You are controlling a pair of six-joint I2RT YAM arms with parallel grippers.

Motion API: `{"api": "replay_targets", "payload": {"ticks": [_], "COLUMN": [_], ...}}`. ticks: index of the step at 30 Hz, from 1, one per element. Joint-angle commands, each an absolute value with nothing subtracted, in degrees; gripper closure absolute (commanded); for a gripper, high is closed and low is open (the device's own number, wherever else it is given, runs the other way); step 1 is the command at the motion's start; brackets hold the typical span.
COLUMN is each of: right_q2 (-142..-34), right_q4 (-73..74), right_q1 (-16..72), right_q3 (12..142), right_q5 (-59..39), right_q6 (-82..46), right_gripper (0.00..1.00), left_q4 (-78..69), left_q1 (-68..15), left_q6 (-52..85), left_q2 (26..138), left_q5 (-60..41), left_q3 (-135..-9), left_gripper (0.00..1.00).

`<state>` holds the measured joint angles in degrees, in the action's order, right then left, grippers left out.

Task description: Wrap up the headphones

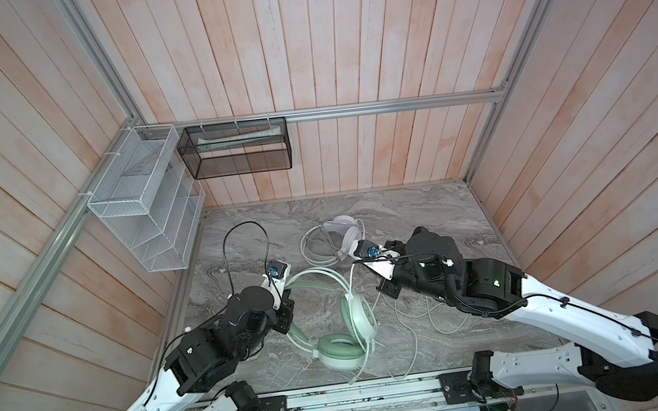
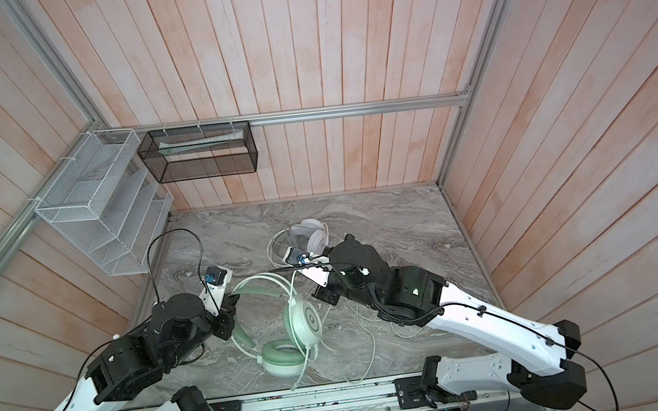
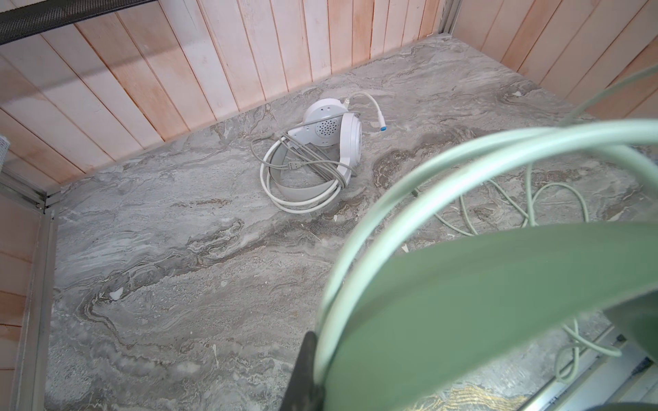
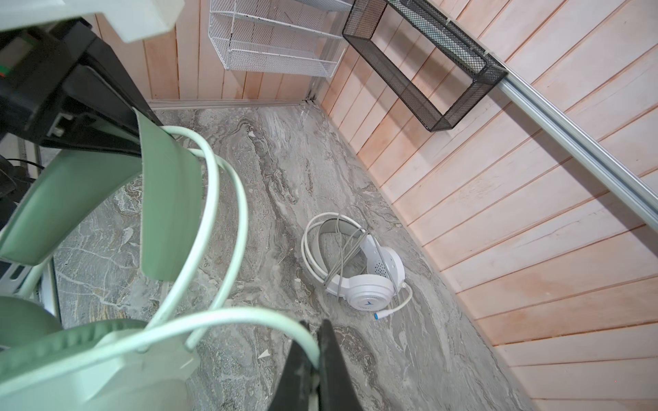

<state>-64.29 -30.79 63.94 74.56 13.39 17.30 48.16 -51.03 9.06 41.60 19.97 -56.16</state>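
The mint green headphones [image 1: 358,314] [image 2: 308,320] sit mid-table in both top views. My left gripper [image 1: 287,319] [image 3: 320,384] is shut on their green headband [image 3: 498,302], which fills the lower right of the left wrist view. My right gripper [image 1: 386,290] [image 4: 317,363] is shut on their thin mint cable [image 4: 213,316]; the rest of that cable trails in loose loops [image 1: 407,331] toward the table's front. The white headphones [image 1: 349,231] [image 3: 331,131] [image 4: 370,288] lie at the back, their cable looped round the band and a blue logo on the earcup.
A white wire rack [image 1: 140,205] hangs on the left wall. A black mesh basket [image 1: 236,149] holding a tube hangs on the back wall. Wooden walls close the marble table [image 1: 424,213] on three sides. A metal rail [image 1: 359,395] runs along its front edge.
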Motion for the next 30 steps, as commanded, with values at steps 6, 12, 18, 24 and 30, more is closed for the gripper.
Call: {"api": "replay_targets", "payload": {"ticks": [6, 12, 18, 24, 30], "right_q2": [-65.4, -65.9, -64.5, -63.4, -60.4], "right_q4": [-24.1, -21.5, -17.9, -15.7, -12.1], "right_q1": [62.4, 61.0, 60.0, 59.1, 58.7], "right_q3": [70.5, 66.4, 62.9, 59.2, 55.2], "right_q5": [11.0, 10.2, 9.8, 8.3, 9.6], "right_q6": [13.9, 11.3, 9.2, 7.4, 4.6], "right_gripper": [1.00, 1.00, 0.98, 0.88, 0.71], "left_q4": [44.3, 42.5, 42.1, 40.0, 37.2], "left_q1": [-51.5, -51.4, -51.4, -51.4, -51.5], "left_q6": [13.6, 16.7, 18.7, 22.2, 25.3], "left_q2": [41.1, 39.3, 38.8, 38.3, 36.9], "left_q5": [17.4, 14.2, 12.8, 10.2, 9.6], "left_q3": [-58.8, -60.2, -62.8, -63.9, -65.4], "left_gripper": [1.00, 1.00, 1.00, 1.00, 1.00]}}
